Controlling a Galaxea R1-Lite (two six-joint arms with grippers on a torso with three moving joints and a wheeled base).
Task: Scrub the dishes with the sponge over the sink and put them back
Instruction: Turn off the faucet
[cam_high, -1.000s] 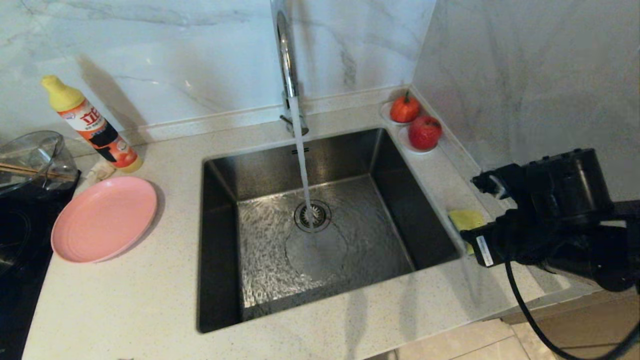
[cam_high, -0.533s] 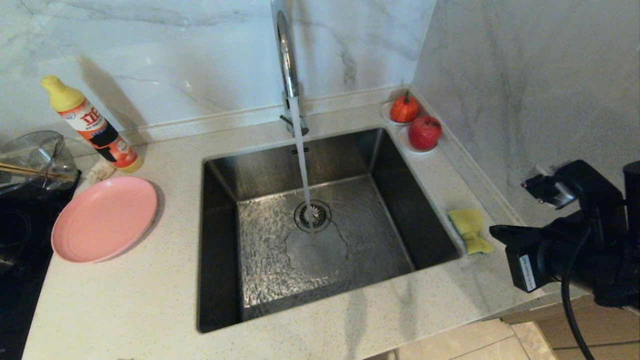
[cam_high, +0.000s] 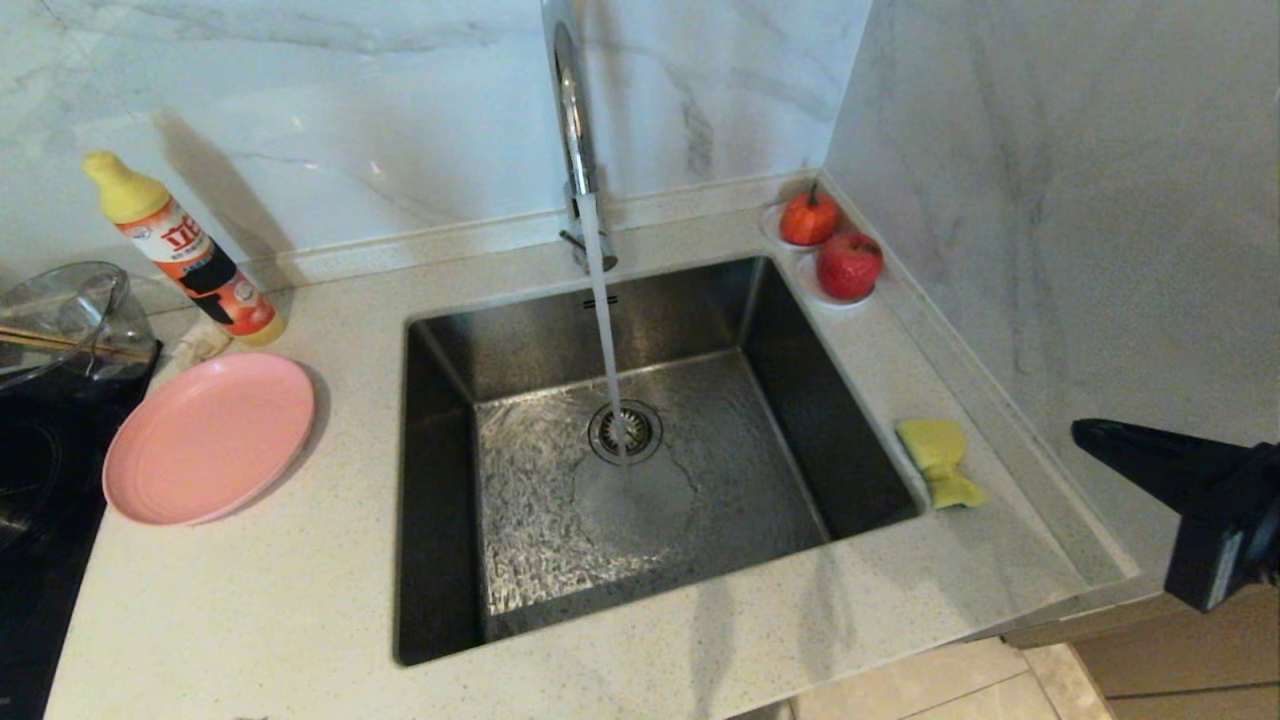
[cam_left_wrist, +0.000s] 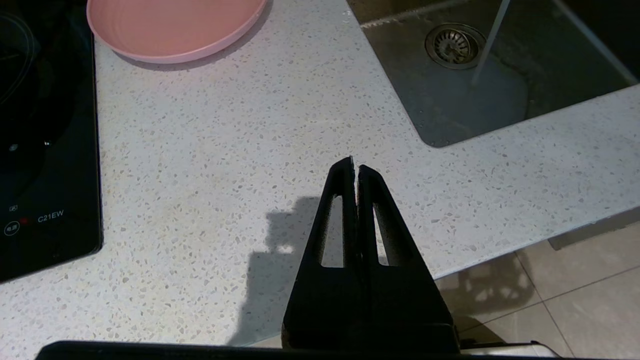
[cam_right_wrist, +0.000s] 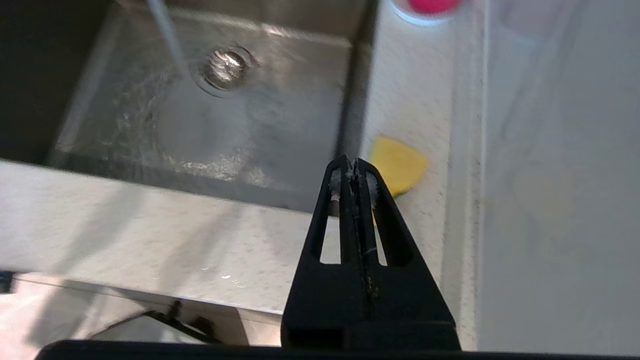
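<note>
Water running from the tall chrome tap (cam_high: 570, 110) into the big square steel sink (cam_high: 640, 450). Yellow foam sponge (cam_high: 938, 460) lying on the speckled white counter (cam_high: 260, 600), just right of the sink. Round pink plate (cam_high: 208, 436) lying left of the sink. Right gripper (cam_right_wrist: 354, 165) hanging off the counter's right end, jaws pressed together, holding nothing. Left gripper (cam_left_wrist: 354, 162) over the counter's front edge, jaws pressed together, empty too.
</note>
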